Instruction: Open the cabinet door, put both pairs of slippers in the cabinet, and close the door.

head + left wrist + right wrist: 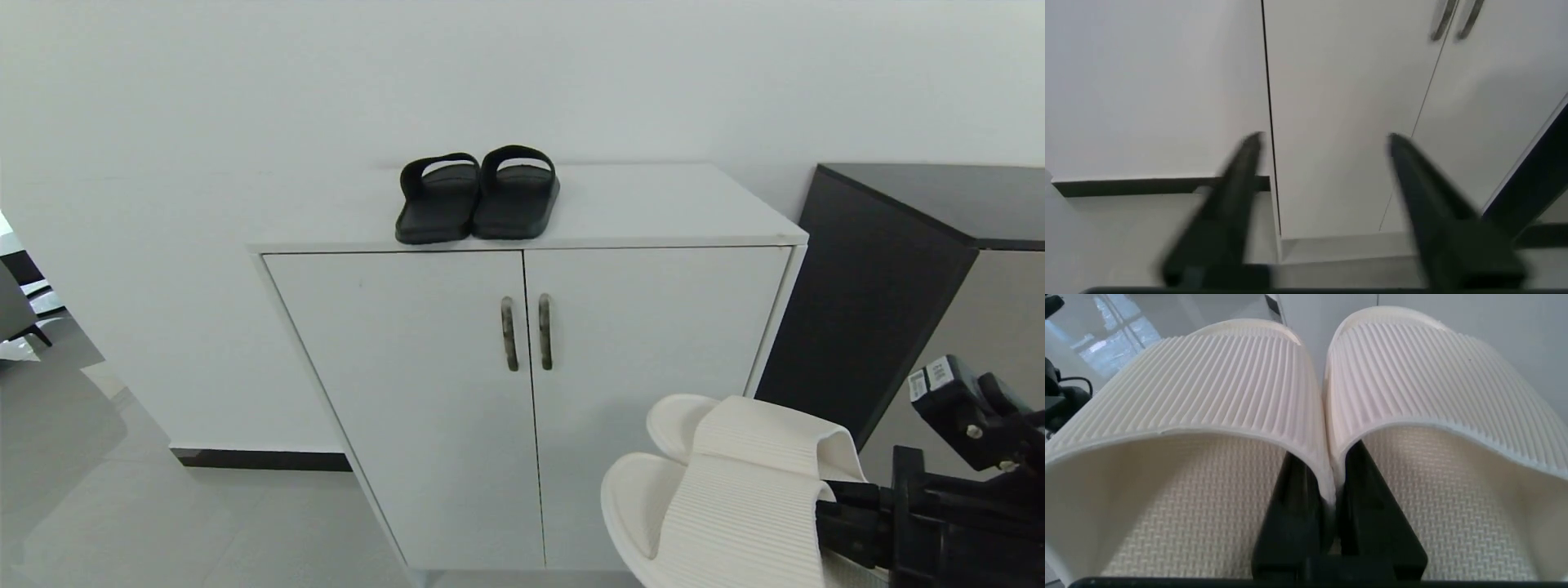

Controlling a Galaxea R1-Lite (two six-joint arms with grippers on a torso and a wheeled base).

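Cream ribbed foam slippers [735, 490] sit at 5 o'clock in the head view, toes toward the white two-door cabinet [408, 392]. They hang on the right gripper [833, 510], whose arm lies roughly level, entering from 4 o'clock. At 12 o'clock the black rubber slide slippers [478, 196] rest side by side on the cabinet top, heels near its front edge. Both doors are shut, and the bronze bar handles [509, 333] flank the centre seam. In the left wrist view, the left gripper [1327, 204] has its fingers spread wide with nothing between them, held low and facing the cabinet's left door. In the right wrist view, the right gripper [1327, 490] pinches the two touching inner strap walls of the cream pair together. The foam looks light, soft and springy, so the straps would likely flex. This hold close to the soles seems the soundest one.
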